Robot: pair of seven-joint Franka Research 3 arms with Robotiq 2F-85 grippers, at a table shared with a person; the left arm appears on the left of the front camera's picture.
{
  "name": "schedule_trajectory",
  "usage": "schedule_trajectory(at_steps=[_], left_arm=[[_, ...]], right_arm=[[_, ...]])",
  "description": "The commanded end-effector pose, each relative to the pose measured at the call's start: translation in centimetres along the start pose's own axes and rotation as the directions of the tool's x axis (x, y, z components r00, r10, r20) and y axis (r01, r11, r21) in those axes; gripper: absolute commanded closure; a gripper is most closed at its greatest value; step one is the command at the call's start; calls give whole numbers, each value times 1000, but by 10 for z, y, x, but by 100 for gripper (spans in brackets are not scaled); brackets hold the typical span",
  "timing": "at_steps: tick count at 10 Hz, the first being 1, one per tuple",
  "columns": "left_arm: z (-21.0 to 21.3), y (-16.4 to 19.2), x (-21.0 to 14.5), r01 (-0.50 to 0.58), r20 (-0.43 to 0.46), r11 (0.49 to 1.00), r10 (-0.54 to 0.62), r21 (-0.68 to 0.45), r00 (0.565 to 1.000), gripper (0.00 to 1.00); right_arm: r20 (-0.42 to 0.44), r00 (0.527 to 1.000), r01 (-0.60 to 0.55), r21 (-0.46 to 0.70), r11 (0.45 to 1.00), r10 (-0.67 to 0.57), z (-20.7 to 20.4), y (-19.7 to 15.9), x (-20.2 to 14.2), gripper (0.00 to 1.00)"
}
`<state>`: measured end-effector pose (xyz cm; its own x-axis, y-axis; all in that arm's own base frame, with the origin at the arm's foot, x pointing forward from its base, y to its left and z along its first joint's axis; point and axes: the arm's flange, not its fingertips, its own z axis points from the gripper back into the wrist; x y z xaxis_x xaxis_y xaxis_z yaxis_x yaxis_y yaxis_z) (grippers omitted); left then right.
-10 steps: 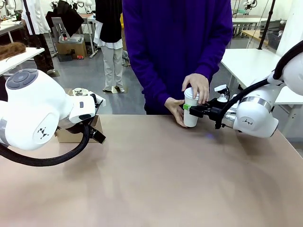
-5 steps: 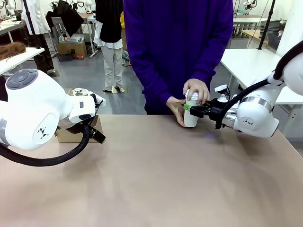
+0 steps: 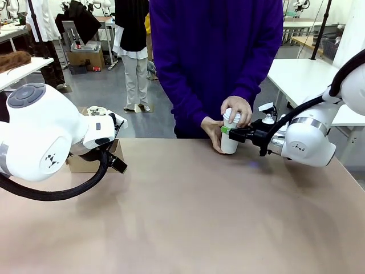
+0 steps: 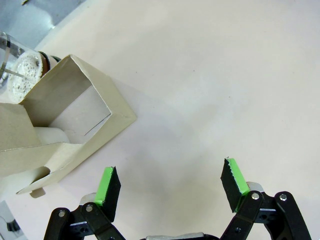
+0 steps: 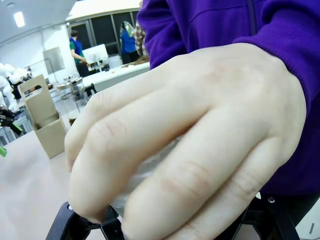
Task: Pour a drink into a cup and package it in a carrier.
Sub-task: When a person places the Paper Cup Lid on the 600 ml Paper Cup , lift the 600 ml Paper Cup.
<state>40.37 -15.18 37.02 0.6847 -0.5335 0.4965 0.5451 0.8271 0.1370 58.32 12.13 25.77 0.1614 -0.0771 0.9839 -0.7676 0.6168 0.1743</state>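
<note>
A person's two hands hold the white cup [image 3: 229, 142] at the table's far edge, one around its side and one hand [image 3: 236, 107] over its lid. My right gripper [image 3: 227, 131] is shut on the cup from the right. In the right wrist view that hand [image 5: 190, 135] hides nearly the whole cup. The brown carrier [image 4: 65, 120] stands on the table at the left, just ahead of my open left gripper [image 4: 171, 181], and its handle tab is upright [image 5: 40, 102]. The glass carafe [image 4: 20, 70] stands behind the carrier; the drink is hard to make out.
My bulky left arm [image 3: 45, 142] covers most of the carrier [image 3: 77, 165] and carafe [image 3: 94, 110] in the front view. The tan table [image 3: 188, 217] stretches bare between the arms. The person's purple torso [image 3: 211, 57] stands at the far edge.
The person's upper hand has shifted a little on the cup's lid, covering more of the top. Both arms have stayed where they were.
</note>
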Motion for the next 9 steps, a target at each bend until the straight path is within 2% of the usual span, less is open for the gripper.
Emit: schedule_trajectory(at_steps=[1,9], left_arm=[[0,0,0,0,1,1000,0,-2,1000,0],[0,0,0,0,1,1000,0,-2,1000,0]], right_arm=[[24,1000,8,-6,1000,-8,-4,4,5,12],[24,1000,8,-6,1000,-8,-4,4,5,12]])
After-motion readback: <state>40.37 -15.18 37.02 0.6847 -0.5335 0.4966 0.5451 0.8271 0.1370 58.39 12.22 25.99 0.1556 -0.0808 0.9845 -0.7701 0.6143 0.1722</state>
